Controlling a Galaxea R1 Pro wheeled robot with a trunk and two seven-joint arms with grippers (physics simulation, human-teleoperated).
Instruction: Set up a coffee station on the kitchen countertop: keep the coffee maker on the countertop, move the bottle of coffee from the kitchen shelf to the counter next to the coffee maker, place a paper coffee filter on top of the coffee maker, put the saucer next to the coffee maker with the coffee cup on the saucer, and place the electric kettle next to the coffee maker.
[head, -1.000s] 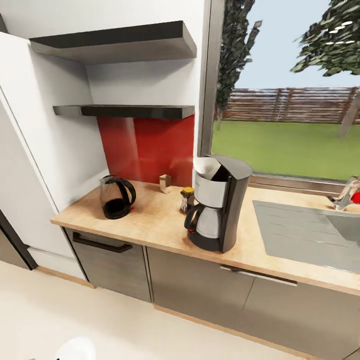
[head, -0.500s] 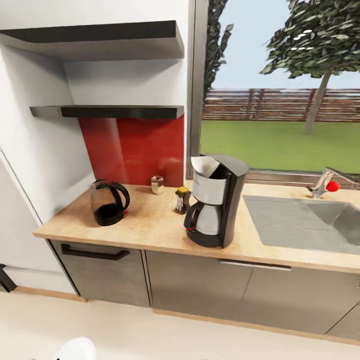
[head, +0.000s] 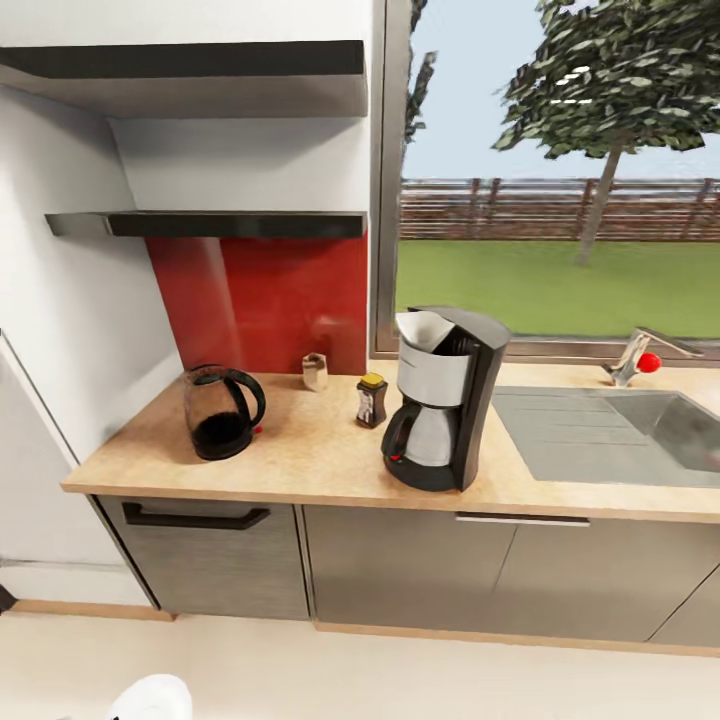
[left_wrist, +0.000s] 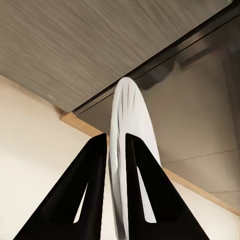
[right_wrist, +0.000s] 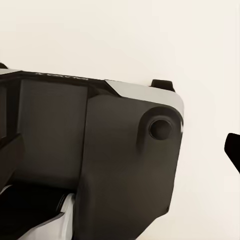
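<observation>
The left claw grips a white saucer; I think it should go flat on the desk at the coffee maker's 9 o'clock.

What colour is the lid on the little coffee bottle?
Yellow; the bottle of coffee shows best in the head view.

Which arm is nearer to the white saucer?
Left. Its fingers are shut on the white saucer, gripping it edge-on. The right arm's camera faces the robot's own dark body and the pale floor, with no saucer nearby.
</observation>
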